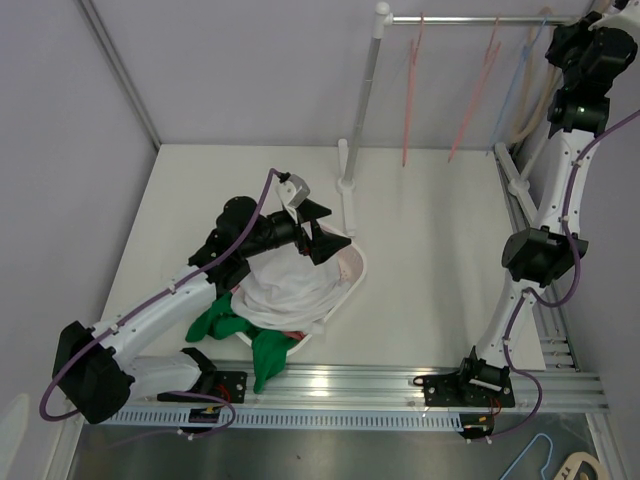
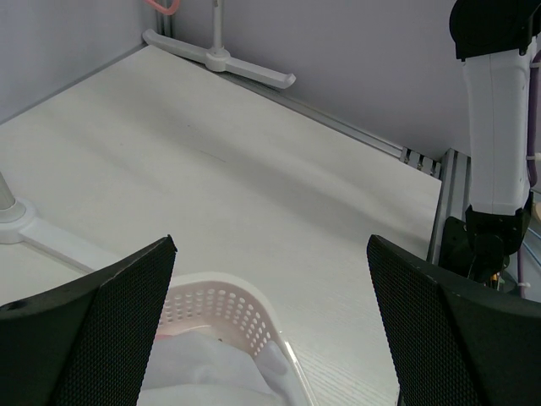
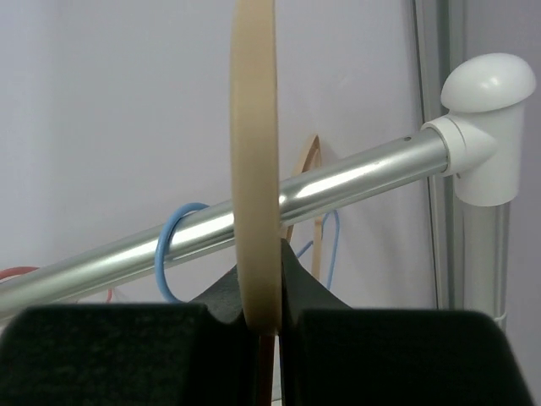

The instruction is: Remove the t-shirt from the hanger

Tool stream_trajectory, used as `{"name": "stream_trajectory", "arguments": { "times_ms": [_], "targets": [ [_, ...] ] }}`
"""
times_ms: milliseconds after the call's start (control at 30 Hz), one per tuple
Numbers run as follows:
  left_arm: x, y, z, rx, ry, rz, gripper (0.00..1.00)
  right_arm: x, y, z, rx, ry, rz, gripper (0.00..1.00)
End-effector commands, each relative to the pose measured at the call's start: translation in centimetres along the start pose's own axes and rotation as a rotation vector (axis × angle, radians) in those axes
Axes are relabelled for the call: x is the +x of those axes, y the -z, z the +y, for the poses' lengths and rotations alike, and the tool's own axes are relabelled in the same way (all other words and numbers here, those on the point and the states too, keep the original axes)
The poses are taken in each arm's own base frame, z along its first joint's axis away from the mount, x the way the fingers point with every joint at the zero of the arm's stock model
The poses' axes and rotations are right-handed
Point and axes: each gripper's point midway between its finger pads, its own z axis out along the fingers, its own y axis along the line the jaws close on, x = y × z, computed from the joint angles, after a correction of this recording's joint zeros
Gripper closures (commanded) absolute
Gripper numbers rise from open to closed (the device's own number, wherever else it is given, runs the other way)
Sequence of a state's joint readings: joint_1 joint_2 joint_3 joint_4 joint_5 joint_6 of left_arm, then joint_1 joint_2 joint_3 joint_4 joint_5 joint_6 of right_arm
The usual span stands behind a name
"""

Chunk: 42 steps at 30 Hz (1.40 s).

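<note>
Right gripper, bottom of its wrist view, is pinching the beige hanger at the rail; I see no cloth on it. White t-shirt is heaped in the basket, lower left of the top view, beside a green garment. Left gripper is spread above it, holding nothing. I judge removal done; only letting go of the hanger is left.

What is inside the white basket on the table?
A white garment fills the basket, and a green garment spills over its near rim. Whatever lies under the white garment, and the basket's floor, is covered.
</note>
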<state>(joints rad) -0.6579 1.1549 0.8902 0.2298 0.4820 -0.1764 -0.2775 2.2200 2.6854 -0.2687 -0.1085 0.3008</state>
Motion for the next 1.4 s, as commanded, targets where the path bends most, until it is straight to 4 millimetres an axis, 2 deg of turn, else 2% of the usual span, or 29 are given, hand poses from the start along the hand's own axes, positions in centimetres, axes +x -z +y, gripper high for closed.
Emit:
{"name": "stream_trajectory", "arguments": {
  "times_ms": [0,67,167,433,633,967,1067,1367],
  "targets": [
    [-0.9,-0.1,0.1,0.010,-0.008,-0.028,0.01,2.0,-2.8,0.6,-0.035,0.016,-0.077,1.00],
    [-0.8,-0.1,0.1,0.010,-0.006,-0.028,0.00,1.4,-3.1,0.3,-0.018,0.013,-0.112,1.00],
    [-0.8,-0.2,0.2,0.009,-0.006,-0.026,0.01,1.7,-3.5,-0.1,-0.015,0.012,-0.130,1.00],
    [-0.8,-0.2,0.2,0.008,-0.006,-0.022,0.01,4.4,-3.8,-1.2,-0.006,-0.024,-0.052,1.00],
    [-0.5,-0.3,0.3,0.007,-0.006,-0.014,0.00,4.3,-4.0,-1.3,-0.004,-0.016,-0.056,1.00],
    [-0.6,-0.5,0.4,0.011,-0.011,-0.009,0.01,8.2,-5.8,-2.2,-0.002,0.005,-0.052,1.00],
    [-0.4,-0.5,0.5,0.007,-0.010,-0.007,0.00,8.6,-6.5,-2.6,0.006,0.001,-0.094,1.00],
    [-0.1,-0.5,0.6,0.004,-0.007,0.004,0.01,11.6,-6.6,-4.7,0.059,-0.025,-0.022,1.00]
  ]
}}
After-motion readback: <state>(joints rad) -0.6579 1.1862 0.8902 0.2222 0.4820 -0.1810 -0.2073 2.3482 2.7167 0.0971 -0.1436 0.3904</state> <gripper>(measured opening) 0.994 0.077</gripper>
